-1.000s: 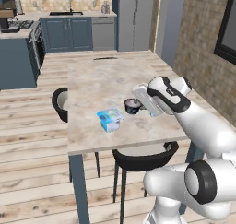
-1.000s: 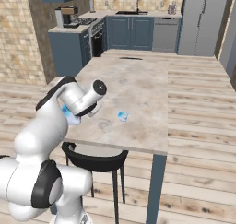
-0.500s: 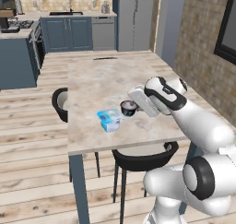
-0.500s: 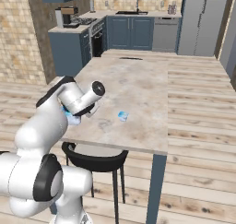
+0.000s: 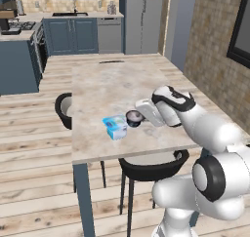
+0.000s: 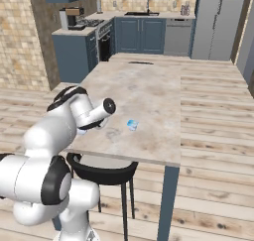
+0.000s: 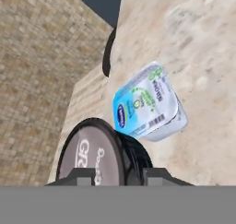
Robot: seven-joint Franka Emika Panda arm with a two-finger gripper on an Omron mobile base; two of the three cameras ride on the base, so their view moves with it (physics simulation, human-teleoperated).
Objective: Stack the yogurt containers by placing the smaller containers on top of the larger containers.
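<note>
The black round cup with a pale grey top sits tilted between my gripper's fingers, which are shut on it just right of the light-blue rectangular tub. In the hand view the tub lies on the marble table just beyond the cup, its white-and-blue lid up, and the cup's edge overlaps the tub's near corner. My gripper has one tip on each side of the cup. A tiny light-blue cup stands alone on the table, right of the arm.
The tub lies close to the table's near edge. A dark chair is tucked under that edge, and another chair stands at the left side. Kitchen cabinets and a fridge are far behind.
My gripper has carried the black cup leftward and a little lower, from right of the tub to right beside it. The tub and the tiny cup have stayed put.
</note>
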